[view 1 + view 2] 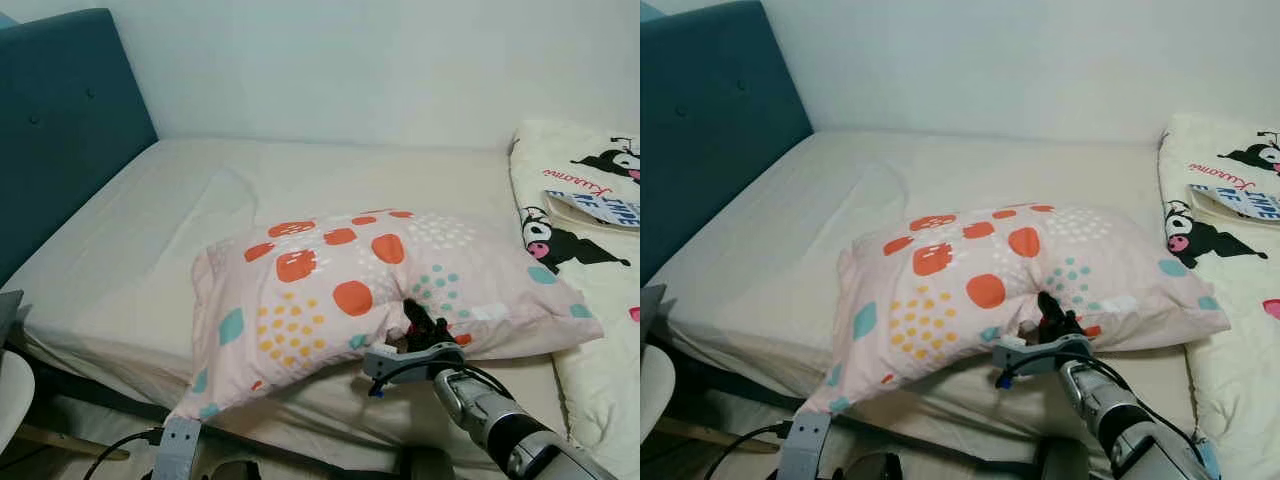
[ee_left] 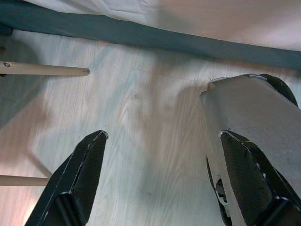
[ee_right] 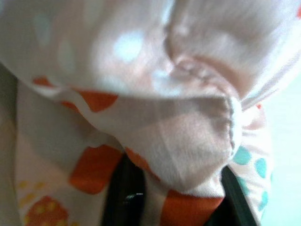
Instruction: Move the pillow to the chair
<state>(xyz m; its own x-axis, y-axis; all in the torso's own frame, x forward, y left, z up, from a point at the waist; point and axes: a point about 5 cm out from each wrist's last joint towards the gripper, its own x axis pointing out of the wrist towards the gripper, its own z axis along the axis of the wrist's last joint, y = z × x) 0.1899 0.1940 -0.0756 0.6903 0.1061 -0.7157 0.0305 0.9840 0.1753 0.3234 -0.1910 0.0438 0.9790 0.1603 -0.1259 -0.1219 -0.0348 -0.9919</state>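
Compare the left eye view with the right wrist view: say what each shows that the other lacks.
Left eye view alone: the bed, blue headboard, cartoon blanket, and the right arm reaching to the pillow's near edge.

Right wrist view alone: a close look at a bunched fold of fabric between the right gripper's black fingers.

Both: the pink spotted pillow, held by the right gripper.

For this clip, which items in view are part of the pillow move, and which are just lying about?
Part of the job:
pillow, on the bed's near edge
right gripper, closed on the pillow's front edge
left gripper, open above the floor

Just lying about:
bed
cartoon-print blanket
teal headboard
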